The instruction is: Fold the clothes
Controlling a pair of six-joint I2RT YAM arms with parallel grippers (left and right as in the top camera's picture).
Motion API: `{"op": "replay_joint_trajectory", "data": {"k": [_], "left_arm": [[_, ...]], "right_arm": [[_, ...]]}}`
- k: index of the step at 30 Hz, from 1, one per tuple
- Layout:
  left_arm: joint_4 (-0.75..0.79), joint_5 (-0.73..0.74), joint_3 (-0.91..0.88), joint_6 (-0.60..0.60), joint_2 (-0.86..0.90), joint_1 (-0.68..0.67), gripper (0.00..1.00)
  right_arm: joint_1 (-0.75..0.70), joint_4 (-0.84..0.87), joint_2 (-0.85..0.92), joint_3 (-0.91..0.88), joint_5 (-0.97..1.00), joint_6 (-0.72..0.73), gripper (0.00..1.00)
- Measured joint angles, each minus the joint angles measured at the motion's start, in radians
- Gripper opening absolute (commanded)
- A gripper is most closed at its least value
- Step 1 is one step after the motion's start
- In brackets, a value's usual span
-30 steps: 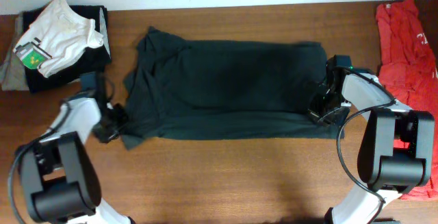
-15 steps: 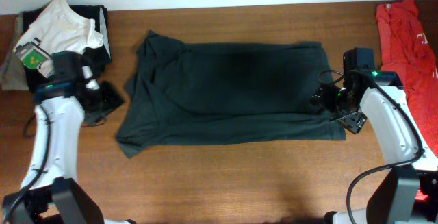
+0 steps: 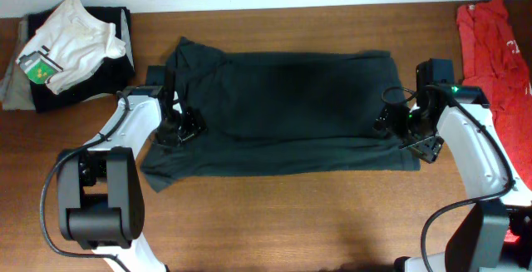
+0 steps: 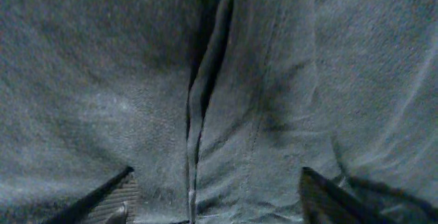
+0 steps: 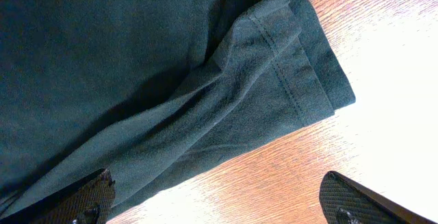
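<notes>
The black shirt [image 3: 274,110] of the clothes lies flat across the middle of the table, folded lengthwise, with no lettering showing. My left gripper [image 3: 184,126] hovers over its left part, near the sleeve. In the left wrist view that gripper [image 4: 215,200] is open, with a ridge of dark cloth [image 4: 198,101] running below between its fingers [image 4: 113,196]. My right gripper [image 3: 399,126] stands at the shirt's right edge. In the right wrist view this gripper [image 5: 219,200] is open over bare wood, and the stitched hem corner [image 5: 294,66] lies free just beyond it.
A red shirt [image 3: 492,47] is heaped at the table's right edge, behind my right arm. A pile of white and black garments [image 3: 71,43] sits at the back left corner. Bare wood [image 3: 274,214] runs along the front of the table.
Both grippers have opened and let go of the shirt's ends. The left arm swung out to the left, then came in over the shirt's left part. The right gripper shifted slightly right.
</notes>
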Motion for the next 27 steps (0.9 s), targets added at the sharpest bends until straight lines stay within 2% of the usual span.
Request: {"op": "replay_joint_trajectory", "data": {"k": [5, 7, 8, 10, 11, 12, 19, 27], "left_arm": [[0.005, 0.002, 0.0, 0.002, 0.006, -0.008, 0.57], [0.005, 0.002, 0.0, 0.002, 0.03, -0.018, 0.23], [0.005, 0.003, 0.0, 0.0, 0.03, -0.019, 0.14], [0.005, 0.005, 0.0, 0.0, 0.034, -0.019, 0.13], [0.005, 0.005, 0.0, -0.001, 0.034, -0.019, 0.09], [0.007, 0.005, 0.0, -0.001, 0.034, -0.019, 0.01], [0.059, 0.006, 0.0, -0.002, 0.034, -0.019, 0.01], [0.275, 0.009, 0.001, -0.002, 0.038, -0.02, 0.01]], "right_arm": [[0.0, 0.0, 0.0, 0.0, 0.0, 0.0, 0.99], [0.0, 0.001, 0.0, 0.0, 0.0, -0.001, 0.99], [0.0, 0.0, 0.0, 0.0, 0.0, -0.003, 0.99], [0.0, 0.001, 0.0, 0.0, 0.0, -0.003, 0.99], [0.0, 0.002, 0.0, 0.0, 0.0, -0.004, 0.99], [0.0, 0.002, 0.0, 0.0, 0.0, -0.004, 0.99], [0.0, 0.003, 0.0, 0.0, 0.0, -0.005, 0.99], [0.0, 0.008, 0.0, 0.0, 0.0, -0.01, 0.99]]}}
